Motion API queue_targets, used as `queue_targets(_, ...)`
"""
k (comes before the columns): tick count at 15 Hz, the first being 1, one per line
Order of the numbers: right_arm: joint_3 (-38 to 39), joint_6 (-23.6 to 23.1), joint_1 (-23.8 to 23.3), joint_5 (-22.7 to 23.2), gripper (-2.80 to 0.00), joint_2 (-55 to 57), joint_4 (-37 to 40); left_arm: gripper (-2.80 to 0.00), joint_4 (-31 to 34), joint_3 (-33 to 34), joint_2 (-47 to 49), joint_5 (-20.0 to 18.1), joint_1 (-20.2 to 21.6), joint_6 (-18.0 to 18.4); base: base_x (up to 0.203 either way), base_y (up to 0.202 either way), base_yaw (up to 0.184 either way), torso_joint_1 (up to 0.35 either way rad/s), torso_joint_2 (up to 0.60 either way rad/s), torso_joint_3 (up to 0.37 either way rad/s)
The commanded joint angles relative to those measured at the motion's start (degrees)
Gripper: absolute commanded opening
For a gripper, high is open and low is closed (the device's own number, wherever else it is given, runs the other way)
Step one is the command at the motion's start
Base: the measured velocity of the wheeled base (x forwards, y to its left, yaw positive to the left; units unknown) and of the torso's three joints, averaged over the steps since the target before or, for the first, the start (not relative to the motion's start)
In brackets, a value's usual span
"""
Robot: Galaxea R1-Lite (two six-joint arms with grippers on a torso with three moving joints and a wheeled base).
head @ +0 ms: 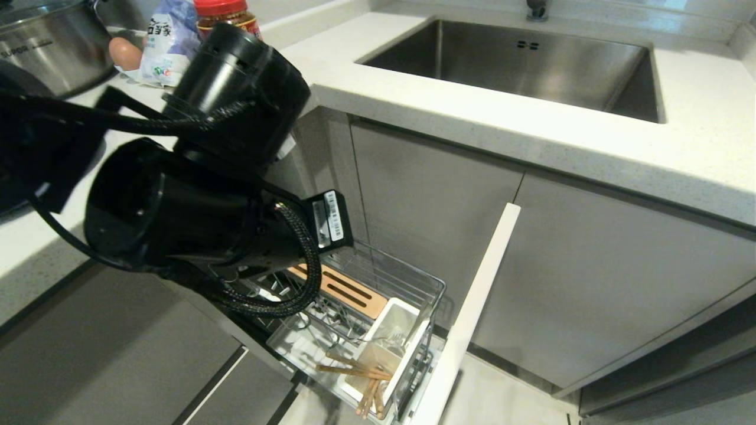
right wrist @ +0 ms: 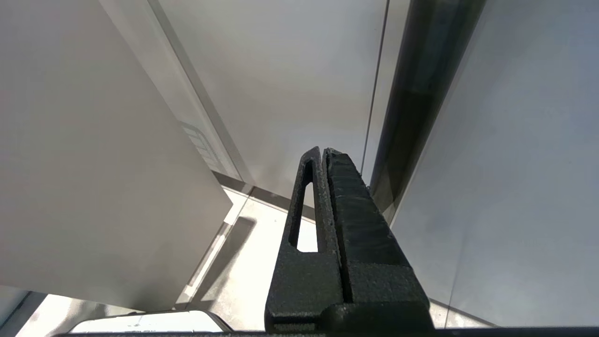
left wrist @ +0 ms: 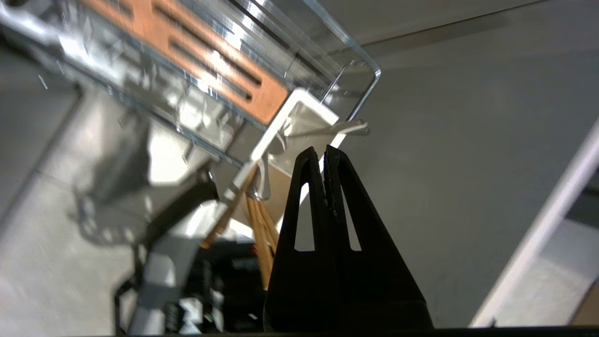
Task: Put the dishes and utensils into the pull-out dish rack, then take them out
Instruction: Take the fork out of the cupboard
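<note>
The left gripper (left wrist: 324, 150) has its two black fingers pressed together with nothing between them, and it hangs just above the white utensil cup (left wrist: 299, 117) at the front corner of the pulled-out dish rack (head: 413, 283). A silver fork (left wrist: 348, 127) leans on the cup's rim close to the fingertips, and the wooden chopsticks (head: 360, 378) stick out of the cup toward the rack's front edge. Behind the cup a slotted wooden strip (head: 345, 289) lies along the rack's back side, with wire prongs beside it. The narrow white front panel (head: 472, 307) stands at the rack's outer end. The right gripper (right wrist: 323, 152) is likewise pinched closed and empty, parked low beside the cabinet doors. Up on the counter (head: 413, 100) sit a sink (head: 520, 65), a steel pot (head: 47, 41) and a red-lidded jar (head: 227, 13).
</note>
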Motion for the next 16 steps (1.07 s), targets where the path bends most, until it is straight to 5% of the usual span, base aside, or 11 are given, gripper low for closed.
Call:
queue_targets(1, 0.0, 0.0, 0.0, 0.0, -2.8, -0.2, 0.0, -2.8, 0.3, 1.3, 3.8, 0.2, -0.4, -6.9, 0.0, 0.0, 0.0, 0.0, 0.0, 0.0)
queue_targets(5, 0.0, 0.0, 0.1, 0.0, -2.8, -0.2, 0.0, -2.8, 0.1, 3.1, 5.4, 0.2, -1.0, -19.1, 0.0, 0.0, 0.0, 0.0, 0.0, 0.0)
queue_targets(9, 0.0, 0.0, 0.1, 0.0, -2.8, -0.2, 0.0, -2.8, -0.9, 6.4, 6.7, 0.4, -1.7, -23.6, 0.0, 0.0, 0.0, 0.0, 0.0, 0.0)
queue_targets(10, 0.0, 0.0, 0.0, 0.0, -2.8, -0.2, 0.0, 0.0, -1.0, 7.2, 7.3, 0.4, -2.6, -24.8, 0.0, 0.0, 0.0, 0.0, 0.0, 0.0)
queue_targets(16, 0.0, 0.0, 0.0, 0.0, -2.8, -0.2, 0.0, 0.0, -5.0, 8.7, 11.4, 0.5, -2.7, -27.0, 0.0, 0.0, 0.0, 0.0, 0.0, 0.0)
